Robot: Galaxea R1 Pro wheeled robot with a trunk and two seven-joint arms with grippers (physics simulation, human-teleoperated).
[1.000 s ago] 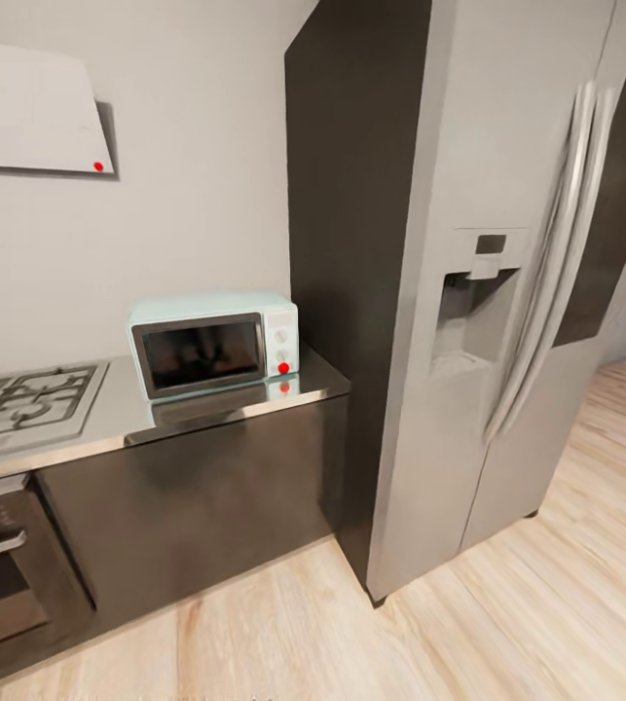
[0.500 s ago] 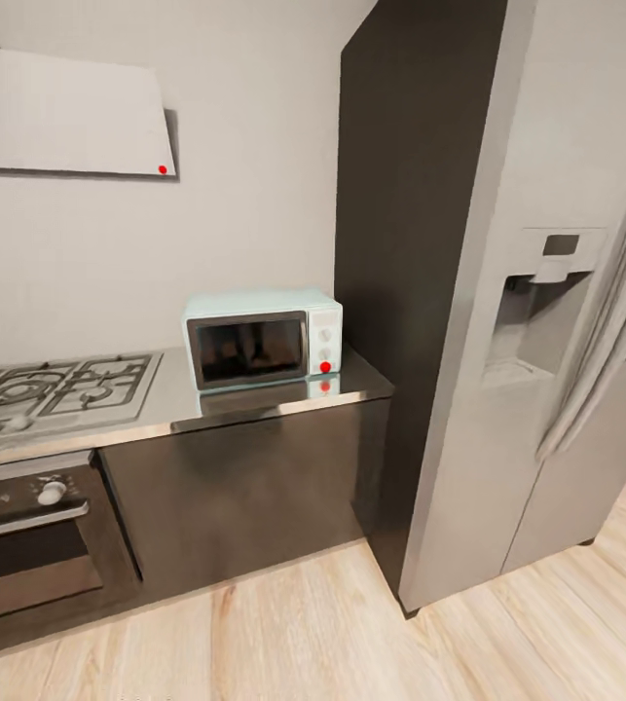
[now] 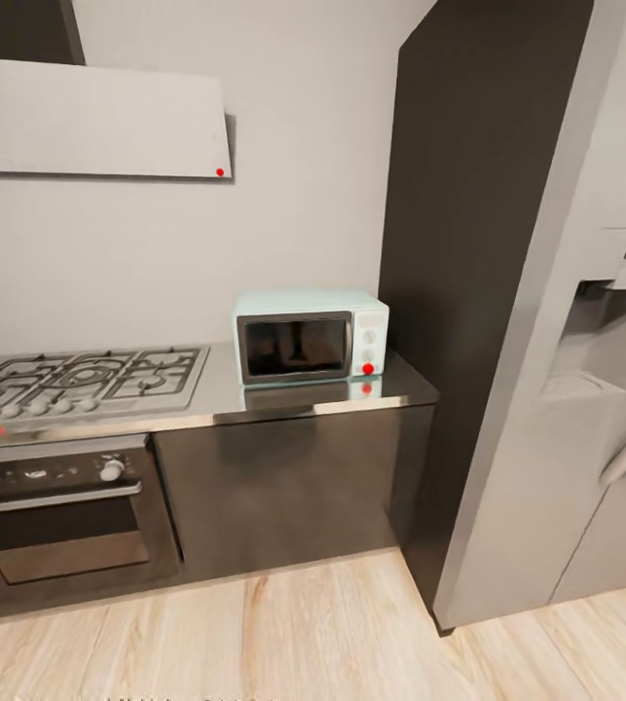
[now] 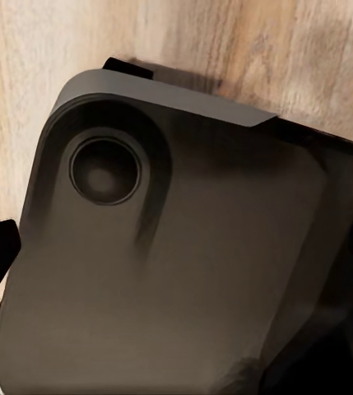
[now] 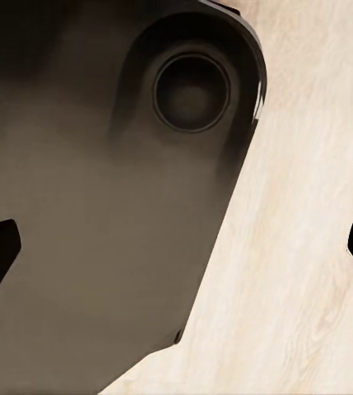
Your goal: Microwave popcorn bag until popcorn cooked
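At the far left we see the gas hob (image 3: 84, 378) with the steel oven (image 3: 59, 511) under it, and the white hood (image 3: 93, 117) up on the wall. Next comes the shiny grey tabletop (image 3: 293, 404) over dark cabinet fronts. On it stands the little pale-blue microwave (image 3: 311, 336). Its dark door is shut, and a red light glows by its knobs. Just beside it, to the right, is a tall dark panel, and then the big steel fridge (image 3: 585, 389). Light wood floor (image 3: 332, 633) runs along the bottom.

We cannot see the popcorn bag on this part of the tabletop, so we think we still have to find it.

In each wrist view we look down past a dark part of our own body at the wood floor. Dark tips show at the edges of the right wrist view, well apart, so the right hand (image 5: 176, 247) looks wide. We cannot tell about the left hand.

What could go wrong? We could roll too close and bump the cabinets or the fridge. We could also mix up the oven with the microwave.
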